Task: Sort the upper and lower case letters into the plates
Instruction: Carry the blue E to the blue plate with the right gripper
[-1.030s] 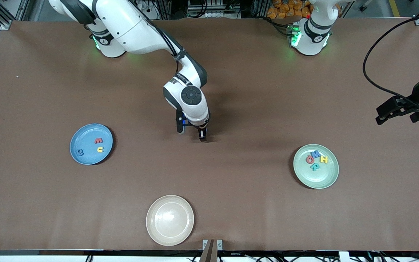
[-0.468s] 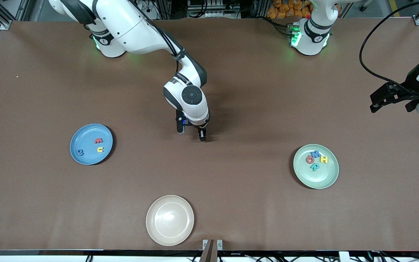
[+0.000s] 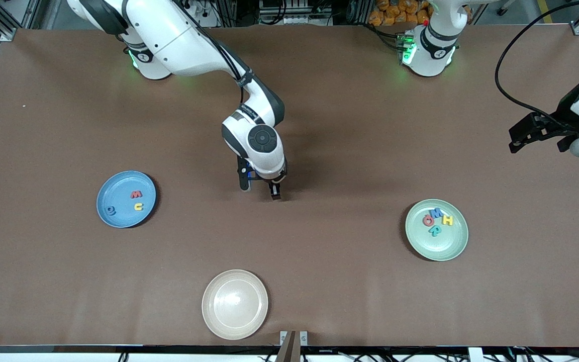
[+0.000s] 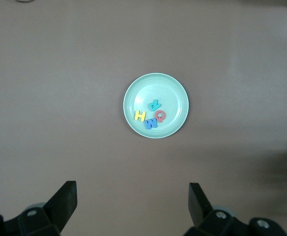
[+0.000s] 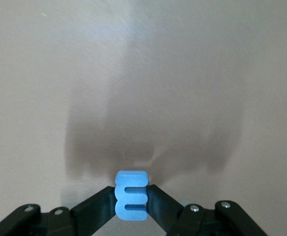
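**Right gripper lifts a blue letter over mid-table; left arm draws back**

The right gripper [image 3: 274, 193], clenched on a small chunky blue toy letter [image 5: 131, 196] shaped like an E, hangs over the bare middle of the brown table [image 3: 319, 281], between the two task plates. In the right wrist view the letter sits pinched between the two black fingers [image 5: 97, 204], with its shadow on the table below. Against the frame a second ago, this gripper has shifted slightly toward the right arm's end of the table, and its jaws have closed on the letter.

The round sky-blue plate [image 3: 113, 193] lies toward the right arm's end. It holds a red letter [image 3: 136, 194] at about two o'clock of the plate's centre, a yellow letter [image 3: 139, 206] at about four o'clock, and a blue letter [image 3: 111, 210] at about eight o'clock.

The round pale mint-green plate [image 3: 448, 246] lies toward the left arm's end, carrying a red O-like letter [image 3: 427, 219], a blue M [image 3: 437, 213], a yellow H [image 3: 448, 220] and a teal P [image 3: 435, 231], clustered toward twelve o'clock.

A cream-beige round plate [image 3: 234, 304] sits nearest the front camera.

The left gripper [image 3: 525, 136] hangs with its jaws spread wide and nothing between them, over the table's edge at the left arm's end; it has risen and pulled back since a second ago. Nothing on the plates has moved.
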Tool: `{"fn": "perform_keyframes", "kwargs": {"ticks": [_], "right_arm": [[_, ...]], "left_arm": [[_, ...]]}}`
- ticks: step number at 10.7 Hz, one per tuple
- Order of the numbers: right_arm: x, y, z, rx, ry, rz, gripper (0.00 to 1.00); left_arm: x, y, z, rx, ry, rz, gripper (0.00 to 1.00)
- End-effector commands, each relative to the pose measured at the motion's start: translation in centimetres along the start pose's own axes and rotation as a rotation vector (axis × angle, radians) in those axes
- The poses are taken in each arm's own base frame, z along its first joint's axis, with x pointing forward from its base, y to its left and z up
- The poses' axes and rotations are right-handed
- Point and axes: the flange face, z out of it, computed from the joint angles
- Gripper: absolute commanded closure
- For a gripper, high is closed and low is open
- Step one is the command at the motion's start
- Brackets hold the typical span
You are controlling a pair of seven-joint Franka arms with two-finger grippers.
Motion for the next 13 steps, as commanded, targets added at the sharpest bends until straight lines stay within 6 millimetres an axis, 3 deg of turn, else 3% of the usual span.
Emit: {"fn": "perform_keyframes", "kwargs": {"ticks": [1,3,4,8,10,11,13], "right_arm": [[4.1,-1.0,-5.1,-0.084,-0.043,-0.095,1.00],[10.9,-0.9,-7.4,-0.155,-0.036,-0.203,1.00],[15.3,-1.2,-8.4,-0.159,-0.047,-0.243,1.00],[31.2,-2.5,-9.1,-0.230,-0.084,-0.514,1.00],[39.5,-0.1,-7.8,-0.257,-0.094,-0.668,1.00],[42.4,1.6,-6.6,-0.238,-0.091,-0.730,1.00],[45.6,3.1,-4.6,-0.200,-0.065,-0.799,1.00]], "left_arm": [[-1.0,0.7,-0.6,-0.027,0.000,0.030,0.00],[-1.0,0.5,-0.5,-0.026,-0.003,0.027,0.00],[-1.0,0.4,-0.5,-0.026,-0.001,0.027,0.00],[-1.1,0.7,-0.6,-0.024,-0.009,0.030,0.00],[-1.2,-0.1,-0.5,-0.019,-0.031,0.020,0.00],[-1.3,-1.1,-0.4,-0.016,-0.044,0.024,0.00],[-1.3,-1.9,-0.3,-0.017,-0.054,0.043,0.00]]}}
